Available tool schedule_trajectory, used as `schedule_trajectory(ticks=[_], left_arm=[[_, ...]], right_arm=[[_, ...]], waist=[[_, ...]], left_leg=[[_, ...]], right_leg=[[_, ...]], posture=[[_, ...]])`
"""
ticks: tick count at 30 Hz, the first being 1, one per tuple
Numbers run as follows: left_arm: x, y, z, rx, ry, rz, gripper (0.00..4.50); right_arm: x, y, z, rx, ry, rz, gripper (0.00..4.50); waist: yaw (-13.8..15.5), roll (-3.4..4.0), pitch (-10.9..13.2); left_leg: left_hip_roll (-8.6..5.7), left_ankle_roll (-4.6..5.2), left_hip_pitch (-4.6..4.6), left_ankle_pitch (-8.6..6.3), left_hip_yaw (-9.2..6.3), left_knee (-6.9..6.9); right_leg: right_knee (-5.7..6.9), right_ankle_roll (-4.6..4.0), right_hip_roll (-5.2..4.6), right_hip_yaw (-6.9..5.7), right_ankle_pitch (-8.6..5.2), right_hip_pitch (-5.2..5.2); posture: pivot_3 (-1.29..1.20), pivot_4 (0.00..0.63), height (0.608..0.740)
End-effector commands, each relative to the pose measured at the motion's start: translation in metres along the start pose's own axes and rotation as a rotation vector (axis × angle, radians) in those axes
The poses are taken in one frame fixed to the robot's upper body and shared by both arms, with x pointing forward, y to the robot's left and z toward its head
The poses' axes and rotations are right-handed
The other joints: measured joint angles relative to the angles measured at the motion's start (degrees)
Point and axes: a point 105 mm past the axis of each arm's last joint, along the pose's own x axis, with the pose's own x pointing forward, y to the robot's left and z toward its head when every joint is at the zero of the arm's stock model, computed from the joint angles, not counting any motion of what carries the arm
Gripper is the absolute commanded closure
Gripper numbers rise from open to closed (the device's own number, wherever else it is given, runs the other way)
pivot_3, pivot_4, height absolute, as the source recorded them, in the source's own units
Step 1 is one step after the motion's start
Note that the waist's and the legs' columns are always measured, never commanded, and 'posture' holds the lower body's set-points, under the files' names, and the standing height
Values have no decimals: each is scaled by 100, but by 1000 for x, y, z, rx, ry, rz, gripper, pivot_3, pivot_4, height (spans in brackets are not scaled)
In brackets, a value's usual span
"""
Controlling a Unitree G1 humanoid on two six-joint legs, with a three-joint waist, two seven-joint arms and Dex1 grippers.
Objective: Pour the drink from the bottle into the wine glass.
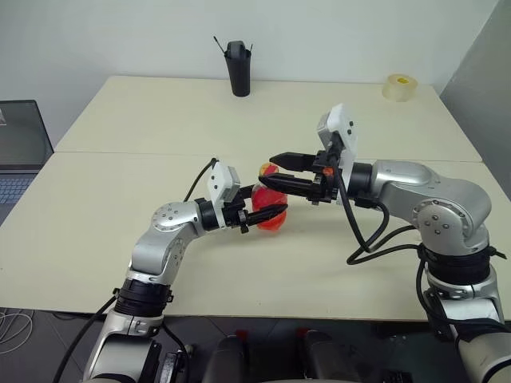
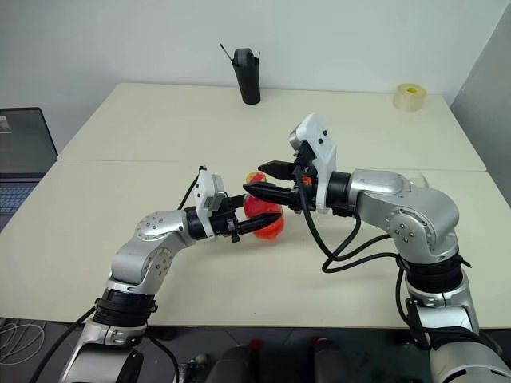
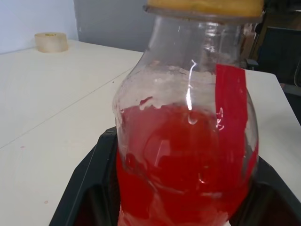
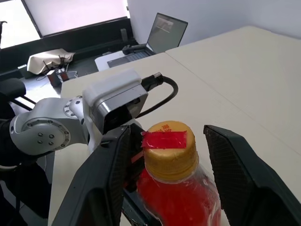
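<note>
Bottle (image 1: 271, 214): held upright in my left gripper (image 1: 270, 214), its neck and long axis pointing up; red drink (image 3: 183, 165) fills the lower body.
Left gripper: part-closed around the bulgy body, fingers either side of it; it has the bottle.
Right gripper (image 4: 164, 155): level, reaching in from the opposite side; jaws apart, one finger on each side of the yellow cap (image 4: 170, 150), with a gap visible to both; holding nothing.
Key relation: the cap sits directly between my right fingers, just above the left gripper; the right arm is the one placed to work it; I judge closing on the cap and twisting comes next, since the cap remains on.
Wine glass: I cannot make it out clearly; a faint clear shape lies beyond the right arm, unconfirmed.
Worktop (image 1: 120, 191): pale cream, two surfaces meeting at a seam; black cup (image 1: 238, 69) well beyond both grippers; tape roll (image 1: 400, 87) at the far corner past the right gripper.
Room: white wall behind; laptop (image 2: 24, 155) off beyond the left arm.
</note>
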Motion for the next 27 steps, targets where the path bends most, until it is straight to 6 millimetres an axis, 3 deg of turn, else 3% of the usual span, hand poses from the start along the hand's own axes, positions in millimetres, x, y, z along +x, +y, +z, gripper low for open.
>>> schedule_trajectory(ticks=[1, 3, 9, 11, 14, 15, 18, 21, 23, 27], left_arm=[[2, -3, 19, 75, -49, -15, 2183], [3, -3, 19, 75, -50, -15, 2183], [2, -4, 19, 74, -48, -14, 2184], [1, -4, 19, 74, -46, -14, 2229], [2, -4, 20, 66, -47, -18, 2298], [3, -4, 21, 62, -52, -29, 2325], [5, -4, 23, 56, -65, -44, 2419], [5, -7, 22, 63, -51, -67, 2535], [8, -8, 23, 63, -54, -74, 2578], [9, -5, 21, 59, -53, -72, 2614]], right_arm=[[0, 1, 5, -43, -12, -9, 1836], [1, 0, 5, -39, -16, -14, 1836], [2, 0, 8, -42, -34, -11, 3251], [2, 1, 10, -50, -41, 9, 3249], [-4, 22, 12, -137, -8, 258, 3250], [-9, 30, 10, -156, 25, 415, 3250], [-18, 21, -7, -247, 175, 679, 3250], [-12, 1, -11, -288, 231, 690, 3250], [-5, -17, -5, -290, 205, 562, 3250], [-19, -6, 27, -177, 0, 488, 3250]], waist=[[0, 0, 0], [0, 0, 0], [0, 0, 0], [0, 0, 0], [4, 2, 2], [3, 3, 2], [1, 10, 8], [-60, 11, 8], [-86, 11, 8], [-28, 11, 8]], left_leg=[[0, 0, 0, 0, 0, 0], [1, 0, 0, 0, -1, 0], [0, 0, 0, 0, -1, 0], [0, 0, 0, 0, 0, 0], [-2, 0, 0, 0, 0, 0], [-3, 0, 0, 0, 2, 0], [-7, 1, 5, -1, 11, 1], [0, 2, 17, -1, 14, -4], [5, 2, 22, -1, 14, -7], [7, -3, 2, 1, 2, 2]], right_leg=[[0, 0, 0, 0, 0, 0], [0, 0, 0, 0, 0, 0], [0, 0, 0, 0, 0, 0], [0, 0, 0, 0, 0, 0], [-2, 0, 0, -3, 0, 0], [-3, 0, 0, -5, 0, 0], [-5, 1, 2, -6, 0, 2], [-4, 0, 11, 1, 0, 7], [0, -1, 11, 4, 0, 7], [1, -1, -11, 1, 0, -2]], posture=[[0, 150, 740], [0, 150, 740], [0, 150, 740], [0, 150, 740], [0, 150, 740], [0, 150, 740], [0, 150, 740], [0, 150, 740], [0, 150, 740], [0, 150, 740]])
